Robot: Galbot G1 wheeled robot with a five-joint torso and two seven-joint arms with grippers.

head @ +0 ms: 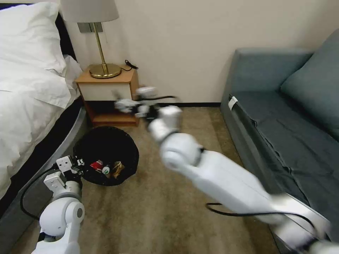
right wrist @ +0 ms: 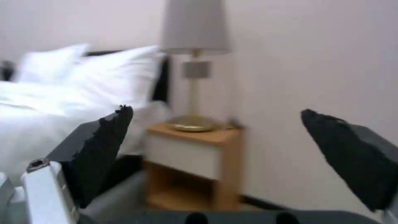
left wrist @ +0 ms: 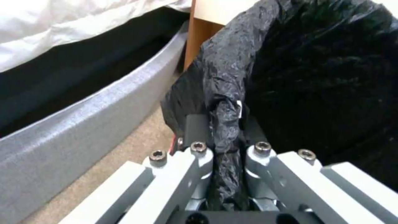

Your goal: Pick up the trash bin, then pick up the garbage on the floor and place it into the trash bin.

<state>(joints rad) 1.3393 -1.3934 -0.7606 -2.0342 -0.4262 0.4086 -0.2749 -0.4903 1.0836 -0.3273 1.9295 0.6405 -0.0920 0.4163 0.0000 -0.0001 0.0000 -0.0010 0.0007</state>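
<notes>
The trash bin (head: pixel 106 148), round and lined with a black bag, sits low beside the bed. My left gripper (head: pixel 78 163) is shut on its near-left rim; in the left wrist view the bag's edge (left wrist: pixel 226 124) is pinched between the fingers (left wrist: pixel 195 127). Inside the bin lie pieces of garbage: a red-and-white wrapper (head: pixel 96 165), a bottle with a green cap (head: pixel 106 170) and a gold-brown wrapper (head: pixel 117 168). My right gripper (head: pixel 123 105) hangs in the air above the bin, in front of the nightstand, blurred. It is open with nothing between its fingers (right wrist: pixel 105 146).
A wooden nightstand (head: pixel 106 98) with a brass lamp (head: pixel 102 67) stands against the wall behind the bin. The bed (head: pixel 28 91) runs along the left and a blue-grey sofa (head: pixel 289 120) along the right. Beige carpet (head: pixel 152 211) lies between them.
</notes>
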